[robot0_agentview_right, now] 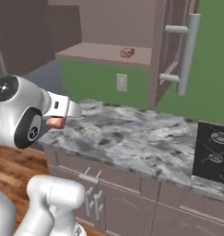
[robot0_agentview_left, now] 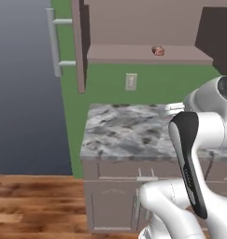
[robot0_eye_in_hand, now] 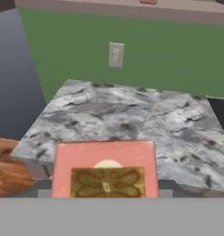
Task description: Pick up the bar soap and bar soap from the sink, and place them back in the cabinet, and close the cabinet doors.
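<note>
End effector gripping bar soap, marbled counter, green wall

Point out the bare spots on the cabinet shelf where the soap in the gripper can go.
The cabinet shelf holds one bar soap toward its right end, by the open right door. The stretch from that bar to the left door is bare. The second bar soap sits in the gripper over the counter, whose marble top is also bare up to the stovetop.
</note>
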Tool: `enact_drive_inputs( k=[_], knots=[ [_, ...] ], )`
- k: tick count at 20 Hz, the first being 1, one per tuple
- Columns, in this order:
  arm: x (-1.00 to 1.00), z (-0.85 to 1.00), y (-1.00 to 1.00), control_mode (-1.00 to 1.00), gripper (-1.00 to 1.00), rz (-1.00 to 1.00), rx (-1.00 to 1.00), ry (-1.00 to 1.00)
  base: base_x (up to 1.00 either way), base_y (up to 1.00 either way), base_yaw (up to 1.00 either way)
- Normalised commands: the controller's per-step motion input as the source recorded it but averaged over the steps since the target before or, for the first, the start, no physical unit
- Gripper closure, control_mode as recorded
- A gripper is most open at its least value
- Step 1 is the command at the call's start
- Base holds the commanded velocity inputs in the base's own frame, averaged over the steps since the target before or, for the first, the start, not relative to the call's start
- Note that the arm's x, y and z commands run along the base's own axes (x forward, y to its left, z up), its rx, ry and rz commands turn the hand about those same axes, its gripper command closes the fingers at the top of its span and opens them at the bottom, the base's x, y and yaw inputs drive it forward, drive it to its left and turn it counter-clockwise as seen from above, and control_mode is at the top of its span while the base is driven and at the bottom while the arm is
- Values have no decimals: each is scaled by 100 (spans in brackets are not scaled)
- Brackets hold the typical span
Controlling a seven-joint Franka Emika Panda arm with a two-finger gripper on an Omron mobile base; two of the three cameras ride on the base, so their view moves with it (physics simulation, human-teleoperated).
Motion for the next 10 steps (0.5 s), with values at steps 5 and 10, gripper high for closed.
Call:
enact_drive_inputs(
  k=[5,10],
  knots=[
    [0,0,0,100,100,0,0,0,46,14,-41],
    [0,0,0,100,100,0,0,0,27,37,-31]
  ],
)
